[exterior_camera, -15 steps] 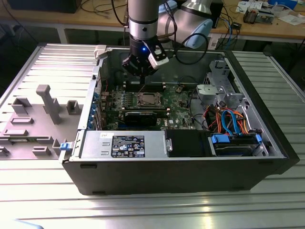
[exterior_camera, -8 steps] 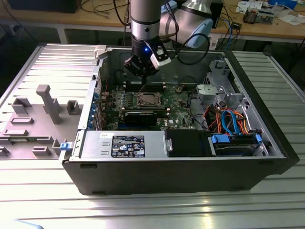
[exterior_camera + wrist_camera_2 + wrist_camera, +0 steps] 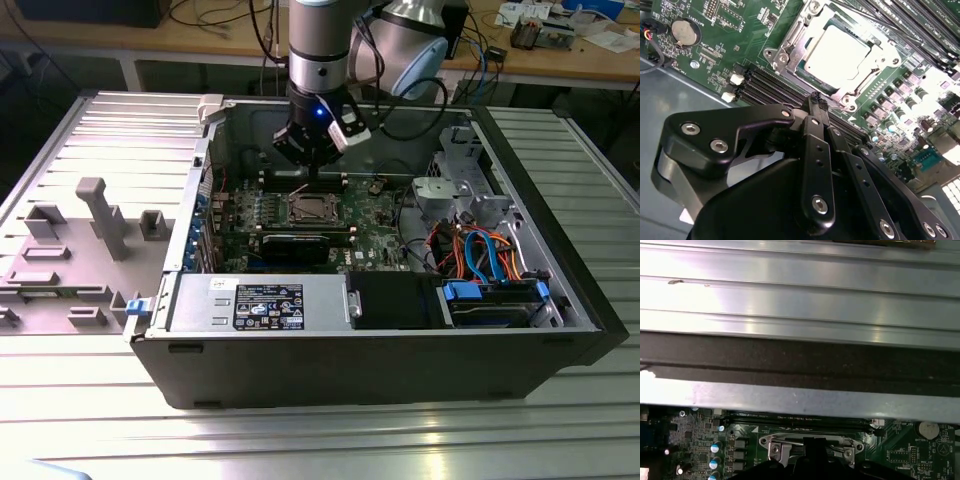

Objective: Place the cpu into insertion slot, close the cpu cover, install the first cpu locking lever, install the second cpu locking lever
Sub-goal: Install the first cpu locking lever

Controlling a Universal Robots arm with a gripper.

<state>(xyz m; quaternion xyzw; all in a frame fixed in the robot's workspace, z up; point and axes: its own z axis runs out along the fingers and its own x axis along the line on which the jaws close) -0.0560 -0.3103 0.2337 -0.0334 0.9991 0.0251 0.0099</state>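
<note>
Long black memory slots run just beside the small square socket on the green circuit board. The dull silver-grey square chip lies inside it under the thin silver frame cover. The black tool hovers near, fingers pressed together, empty.

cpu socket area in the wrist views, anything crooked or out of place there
Nothing stands out. In the second wrist view the cpu lies flat and square in the insertion slot, with the cpu cover down around it. The gripper is shut and empty, poised just beside the socket's edge.
</note>
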